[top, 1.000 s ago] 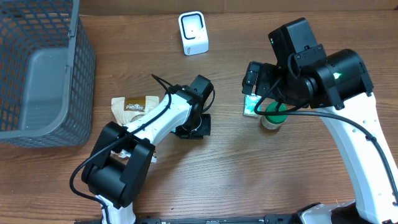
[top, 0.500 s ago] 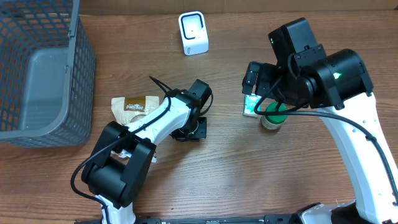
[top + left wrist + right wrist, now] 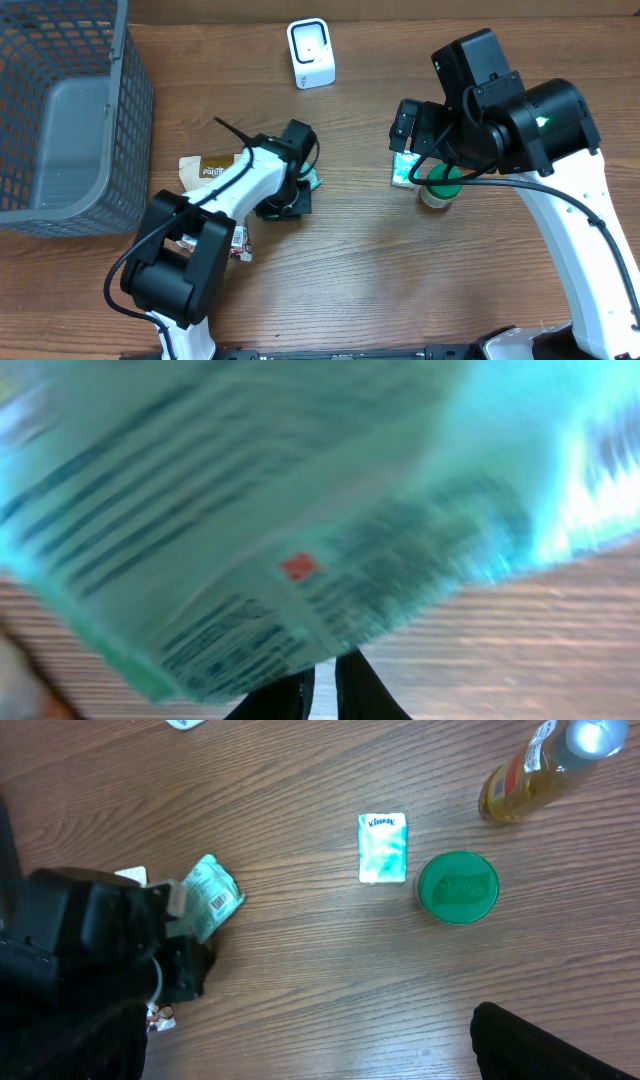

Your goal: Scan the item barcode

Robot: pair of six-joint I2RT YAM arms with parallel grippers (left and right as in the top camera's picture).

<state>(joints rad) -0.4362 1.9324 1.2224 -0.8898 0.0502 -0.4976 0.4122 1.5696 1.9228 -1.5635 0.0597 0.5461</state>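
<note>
We look down on a wooden table (image 3: 380,280). Just left of its middle, the left gripper (image 3: 322,695) has its fingers pressed nearly together on the edge of a teal packet (image 3: 210,898), the item to scan. From the left wrist camera the packet fills the view, blurred, with lines of print and a small red mark. The right wrist camera shows a barcode on the face turned toward it. A white scanner (image 3: 311,53) stands at 12 o'clock from the packet, well apart. The right gripper (image 3: 406,128) hangs at 3 o'clock, fingers spread wide with nothing between them, above a tissue pack (image 3: 383,847) and a green-lidded tub (image 3: 457,888). A grey basket (image 3: 138,110) sits at 9 o'clock, with a brown packet (image 3: 215,168) between it and the teal one.
</note>
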